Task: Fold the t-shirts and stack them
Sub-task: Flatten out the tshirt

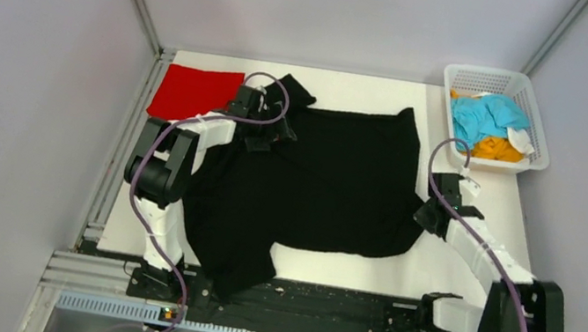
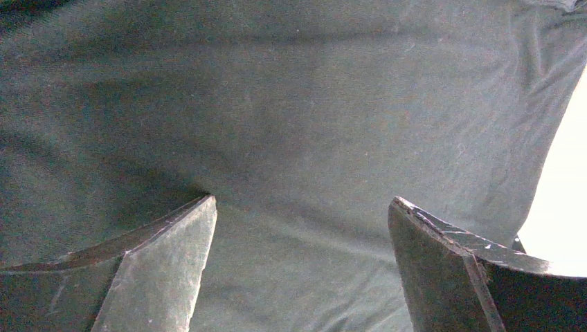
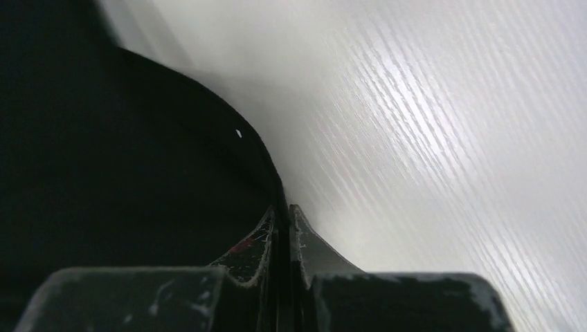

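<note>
A black shirt (image 1: 315,178) is spread flat across the middle of the white table (image 1: 363,271), with 1 sleeve draped toward the near edge. A red shirt (image 1: 193,92) is laid folded at the far left corner, just beside the black shirt. A blue shirt (image 1: 485,116) and an orange shirt (image 1: 496,149) are heaped in the basket (image 1: 488,74) at the far right corner.

The left arm (image 1: 161,167) is bent sharply, its elbow raised at the shirt's left side and its forearm stretched toward the far end. The left gripper (image 1: 273,132) is held over the black shirt's far left part. In the left wrist view the left gripper (image 2: 301,202) is seen spread wide, and only black cloth (image 2: 297,104) is seen between and beyond the 2 fingers (image 2: 166,263); whether the tips touch the cloth cannot be told.

The right arm (image 1: 489,259) is folded low at the near right, its forearm stretched leftward. The right gripper (image 1: 433,213) is set at the black shirt's right edge. In the right wrist view the 2 fingers (image 3: 311,245) are pressed almost together, and the shirt's curved edge (image 3: 208,111) is seen running into the right gripper (image 3: 282,209), pinched there just above the table (image 3: 450,138).
</note>
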